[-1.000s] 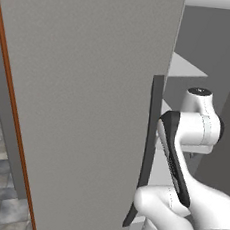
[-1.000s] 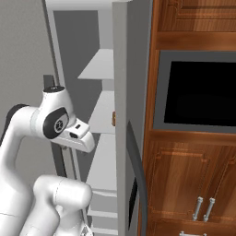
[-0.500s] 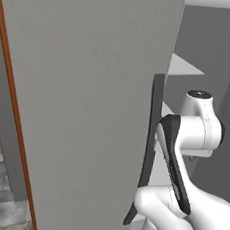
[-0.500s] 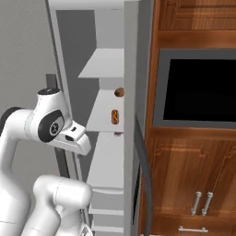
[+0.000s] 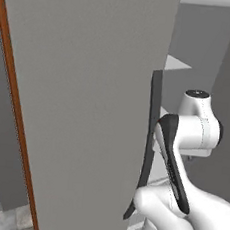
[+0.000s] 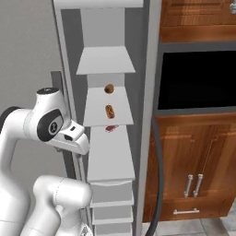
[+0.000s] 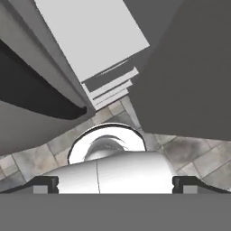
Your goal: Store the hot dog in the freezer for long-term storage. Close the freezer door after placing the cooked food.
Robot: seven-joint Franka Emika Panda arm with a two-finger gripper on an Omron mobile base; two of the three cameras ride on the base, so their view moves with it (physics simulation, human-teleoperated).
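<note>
The hot dog (image 6: 109, 111) lies on a white shelf inside the freezer (image 6: 106, 62), between a small brown item above it and a reddish item below it. The freezer door (image 6: 148, 92) stands open, edge-on at the right of the shelves, its dark curved handle (image 6: 159, 184) facing the wooden cabinets. My hand (image 6: 73, 138) hangs in front of the freezer's left edge, lower than the hot dog and apart from it. In the hand view my gripper (image 7: 115, 182) points down at the floor. It is open, its tips wide apart and nothing held.
The wider grey fridge door (image 5: 90, 84) is shut, its dark handle (image 5: 150, 136) just left of my arm. A black built-in oven (image 6: 198, 78) and wooden cabinet doors (image 6: 193, 166) stand right of the freezer door. White freezer drawers (image 7: 110, 83) sit above the tiled floor (image 7: 194, 158).
In the right base view the freezer door has turned to edge-on, uncovering the hot dog and more of the shelves. My hand has drifted slightly left and down. The gripper stayed open.
</note>
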